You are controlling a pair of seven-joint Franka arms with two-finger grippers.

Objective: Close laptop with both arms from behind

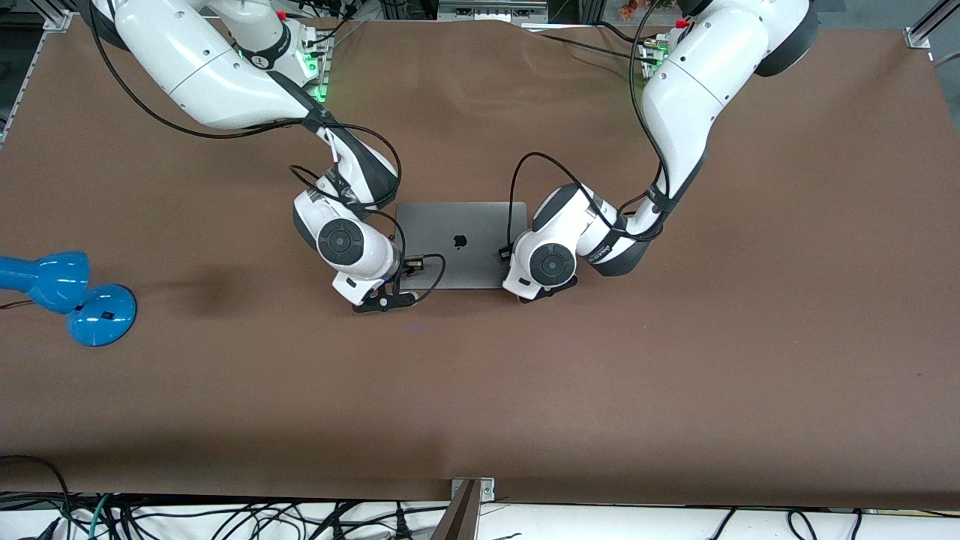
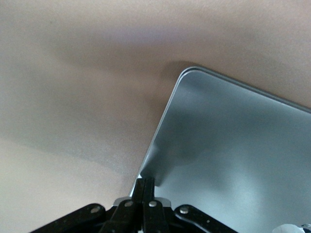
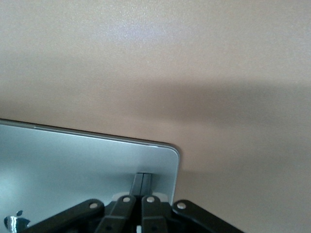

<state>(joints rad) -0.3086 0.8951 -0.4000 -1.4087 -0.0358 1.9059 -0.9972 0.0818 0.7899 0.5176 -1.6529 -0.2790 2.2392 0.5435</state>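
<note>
The silver-grey laptop (image 1: 461, 244) lies on the brown table with its lid down flat and the dark apple logo facing up. My right gripper (image 1: 391, 295) is shut, and its fingertips (image 3: 143, 180) press on the lid by the corner nearer the front camera at the right arm's end. My left gripper (image 1: 537, 291) is shut, and its fingertips (image 2: 146, 183) rest at the lid's edge at the left arm's end. The lid also fills part of the left wrist view (image 2: 233, 145) and the right wrist view (image 3: 87, 165). The keyboard is hidden.
A blue desk lamp (image 1: 71, 296) lies near the table edge at the right arm's end, well away from the laptop. Brown table surface (image 1: 480, 390) surrounds the laptop on all sides.
</note>
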